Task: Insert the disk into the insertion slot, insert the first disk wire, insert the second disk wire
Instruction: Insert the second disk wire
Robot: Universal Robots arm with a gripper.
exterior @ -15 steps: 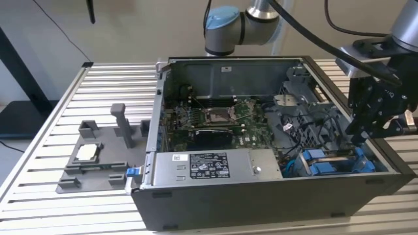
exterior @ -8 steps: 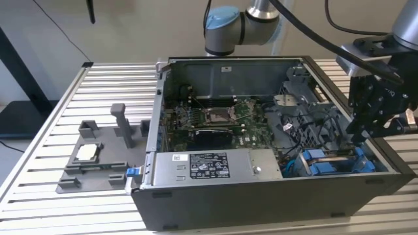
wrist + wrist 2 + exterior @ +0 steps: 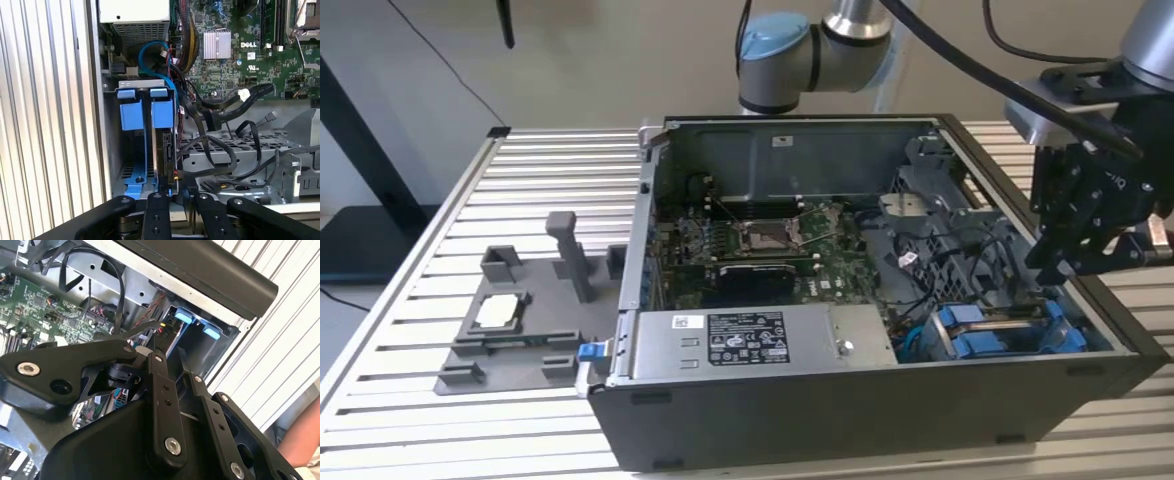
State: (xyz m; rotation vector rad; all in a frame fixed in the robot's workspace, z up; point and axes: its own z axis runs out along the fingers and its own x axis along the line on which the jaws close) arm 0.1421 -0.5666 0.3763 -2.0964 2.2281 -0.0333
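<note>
Your hand point(image 3: 177, 194) hangs at the corner of the open computer case point(image 3: 854, 400), close to the insertion slot point(image 3: 142, 84) and pointed toward it. Its fingers are slightly apart, holding nothing.

Just beyond the hand, the disk point(image 3: 166, 150) stands on edge inside the slot, held in its blue carrier point(image 3: 135, 115), with a narrow edge turned toward the hand. Black cables point(image 3: 220, 150) loop just beside that edge over a grey metal bracket. Whether any of them is plugged into the disk, you cannot tell. A blue cable point(image 3: 150, 50) curves behind the slot, and the green motherboard point(image 3: 240, 60) lies further in.

In the exterior view, the power-supply box point(image 3: 747, 335) with its white sticker runs along the case's near wall, beside the slot. The case rests on a slatted counter point(image 3: 560, 170). A grey fixture point(image 3: 520, 330) sits on it at the exterior view's left, just beside the case. In the second wrist view, part of a person's arm point(image 3: 300, 440) shows past the counter.
</note>
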